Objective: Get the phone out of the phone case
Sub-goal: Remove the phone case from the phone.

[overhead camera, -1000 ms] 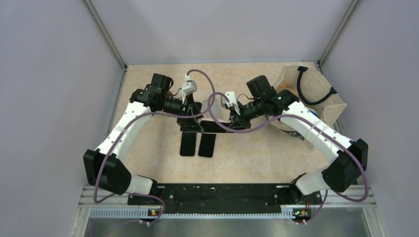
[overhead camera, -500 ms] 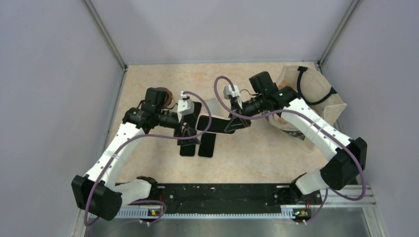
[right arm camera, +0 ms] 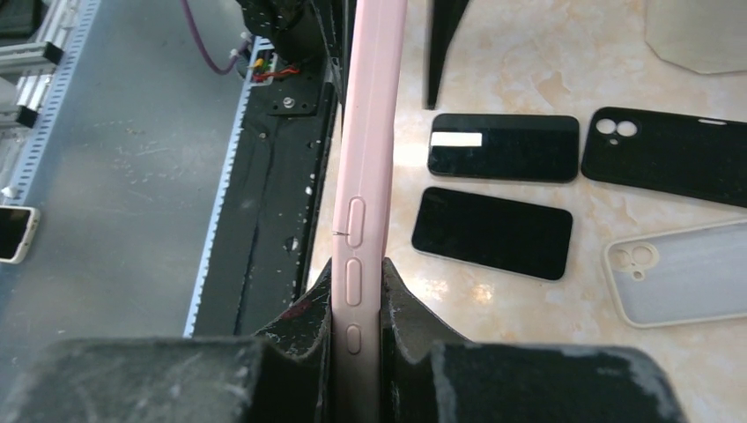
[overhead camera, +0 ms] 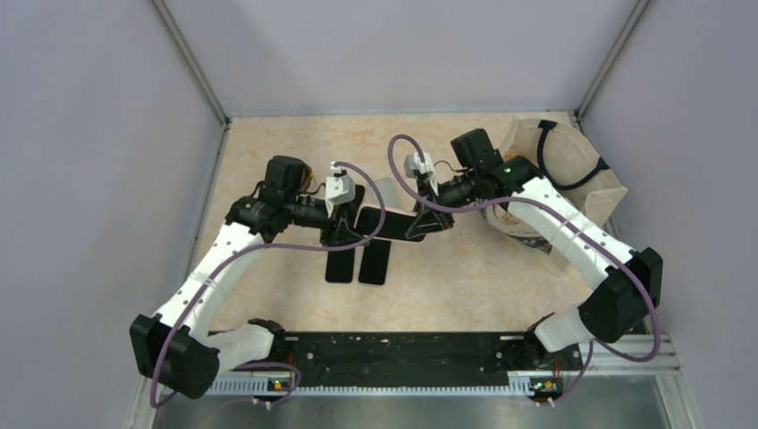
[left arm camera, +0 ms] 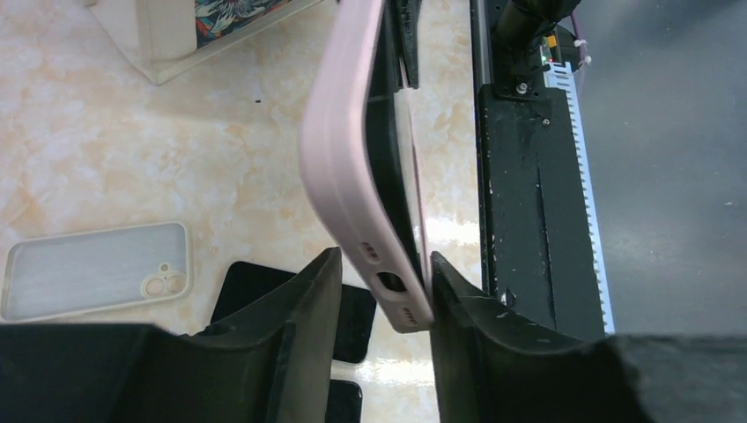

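Over the tabletop (overhead camera: pixel 268 161) both arms reach inward with elbows bent, so that the left end effector (overhead camera: pixel 347 234) and the right end effector (overhead camera: pixel 417 228) face each other. Between them, the pink phone case (right arm camera: pixel 370 132) is held tilted, screen side up, clear of the tabletop, with the phone (overhead camera: pixel 386 223) seated inside. The right end effector is clamped tight on the button side, while the left one's fingers (left arm camera: pixel 308 300) stand half apart astride the port end, and whether they grip it cannot be told.
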You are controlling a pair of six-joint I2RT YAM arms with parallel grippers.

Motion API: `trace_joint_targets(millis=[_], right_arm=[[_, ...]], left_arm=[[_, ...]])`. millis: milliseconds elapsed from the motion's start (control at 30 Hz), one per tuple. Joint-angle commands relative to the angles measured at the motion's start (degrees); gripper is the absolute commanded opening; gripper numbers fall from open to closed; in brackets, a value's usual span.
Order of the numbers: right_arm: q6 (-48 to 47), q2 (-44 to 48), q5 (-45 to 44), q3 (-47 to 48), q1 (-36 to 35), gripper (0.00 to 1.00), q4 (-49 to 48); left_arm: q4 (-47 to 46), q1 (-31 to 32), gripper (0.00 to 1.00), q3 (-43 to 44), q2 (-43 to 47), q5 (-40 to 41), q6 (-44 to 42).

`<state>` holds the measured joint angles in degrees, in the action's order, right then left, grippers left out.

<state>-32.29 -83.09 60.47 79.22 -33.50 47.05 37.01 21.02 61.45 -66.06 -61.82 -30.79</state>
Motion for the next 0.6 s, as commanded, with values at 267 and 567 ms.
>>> trace_joint_targets(millis=[267,567], right_arm=[[0.5,0.0,8.2,1.8,0.6,0.0,-3.7],[-0.4,-1.3,15.0,-0.8,0.5,0.0,-3.4]], left_arm=[[11.9,4.5,0.0,1.0,-0.7,1.9,-27.4],[27.2,8.2,0.0,9.2,-6.1,7.2,-57.1]])
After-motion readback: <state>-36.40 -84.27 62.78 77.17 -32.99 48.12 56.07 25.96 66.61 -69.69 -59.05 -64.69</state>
